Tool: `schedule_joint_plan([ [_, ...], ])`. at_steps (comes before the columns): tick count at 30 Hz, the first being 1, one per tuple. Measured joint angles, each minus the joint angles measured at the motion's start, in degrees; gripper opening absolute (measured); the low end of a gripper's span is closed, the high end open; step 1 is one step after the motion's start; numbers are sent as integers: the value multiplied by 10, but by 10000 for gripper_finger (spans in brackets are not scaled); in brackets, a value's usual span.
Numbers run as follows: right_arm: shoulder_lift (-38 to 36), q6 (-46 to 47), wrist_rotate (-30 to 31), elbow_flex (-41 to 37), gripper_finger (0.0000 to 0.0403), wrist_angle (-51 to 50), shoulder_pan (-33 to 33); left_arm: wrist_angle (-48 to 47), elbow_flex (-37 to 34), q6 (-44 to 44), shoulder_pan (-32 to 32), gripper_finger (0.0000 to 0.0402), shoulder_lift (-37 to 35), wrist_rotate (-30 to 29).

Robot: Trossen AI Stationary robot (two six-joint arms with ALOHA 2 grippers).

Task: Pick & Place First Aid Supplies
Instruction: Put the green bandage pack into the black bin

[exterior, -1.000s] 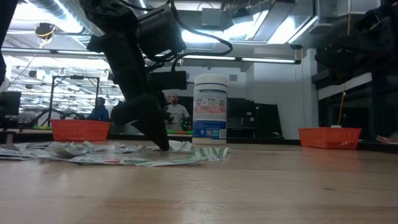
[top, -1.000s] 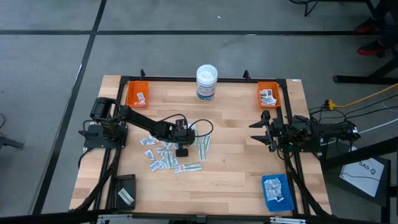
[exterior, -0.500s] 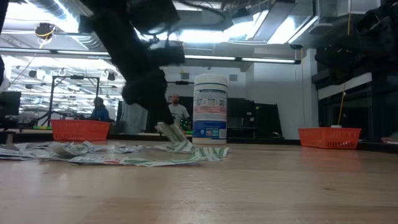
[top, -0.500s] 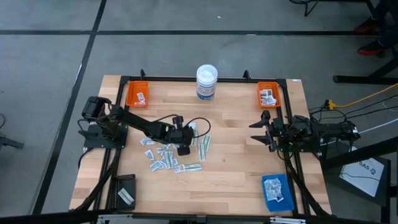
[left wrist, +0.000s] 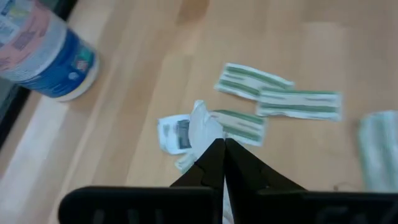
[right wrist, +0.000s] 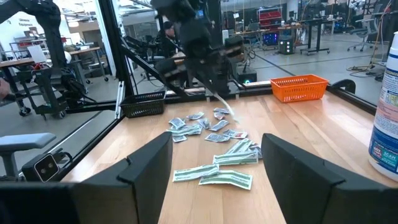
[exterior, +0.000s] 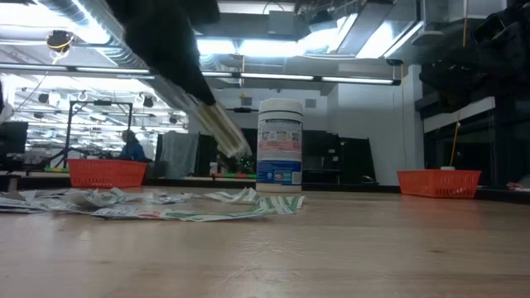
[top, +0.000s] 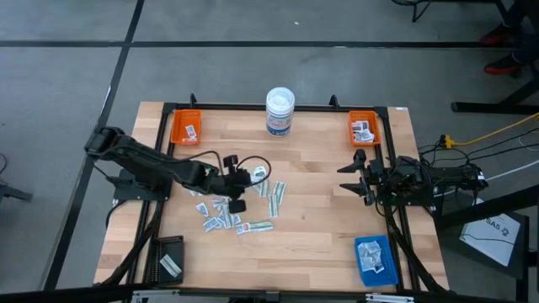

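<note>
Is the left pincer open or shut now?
Shut. The left pincer has its fingers pressed together on a pale strip, lifted above the table.

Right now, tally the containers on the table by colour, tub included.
Orange trays: 2, one at the far left, one at the far right
Blue tray: 1, near right corner
Black tray: 1, near left corner
White round tub with blue label: 1
Total: 5
</note>
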Motion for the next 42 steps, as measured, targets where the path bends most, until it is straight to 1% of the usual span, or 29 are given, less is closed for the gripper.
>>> schedule_joint_plan([
  [4, 0, 0, 0, 0, 245, 0, 0, -25, 0, -4, -11, 2, -39, 48],
  [7, 0, 0, 0, 0, 245, 0, 0, -40, 0, -17, -19, 2, -67, 96],
  [11, 0, 0, 0, 0, 245, 0, 0, -69, 0, -71, -35, 2, -98, 158],
  [14, 0, 0, 0, 0, 245, 0, 0, -102, 0, -120, -56, 2, -116, 186],
  [21, 0, 0, 0, 0, 245, 0, 0, -152, 0, -256, -127, 2, -140, 247],
  [26, 0, 0, 0, 0, 245, 0, 0, -179, 0, -342, -188, 2, -147, 249],
  [29, 0, 0, 0, 0, 245, 0, 0, -190, 0, -408, -224, 1, -147, 252],
  [39, 0, 0, 0, 0, 245, 0, 0, -191, 0, -661, -325, 2, -147, 355],
  [42, 0, 0, 0, 0, 245, 0, 0, -172, 0, -718, -349, 2, -148, 374],
])
